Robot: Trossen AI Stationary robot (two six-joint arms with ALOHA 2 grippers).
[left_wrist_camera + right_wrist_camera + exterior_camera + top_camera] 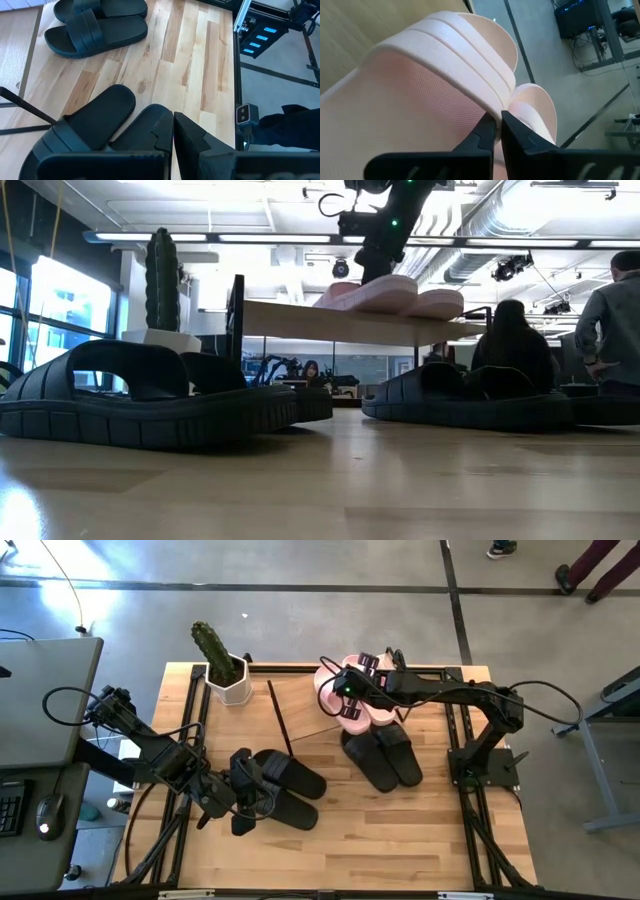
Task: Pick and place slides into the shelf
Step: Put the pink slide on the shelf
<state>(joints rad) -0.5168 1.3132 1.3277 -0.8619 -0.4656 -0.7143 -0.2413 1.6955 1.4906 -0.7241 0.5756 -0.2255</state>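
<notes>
Wooden table [400, 830]: pale plank top, wide bare area across the lower right of the high view.

Shelf [300, 705]: light wood plank on a thin black frame, upper centre of the high view. It carries the pink slides [345, 690], ribbed and pale, at its right end.

Black slides [385, 755]: matte pair lying side by side on the table just below the shelf.

Second black pair [285, 785]: lower left of centre.

Right gripper [498, 129]: fingers pinched together on the pink strap edge.

Left gripper [173, 131]: fingers closed against each other well above the second pair's left end.

Cactus pot [228, 678]: white, faceted, upper left table corner.
</notes>
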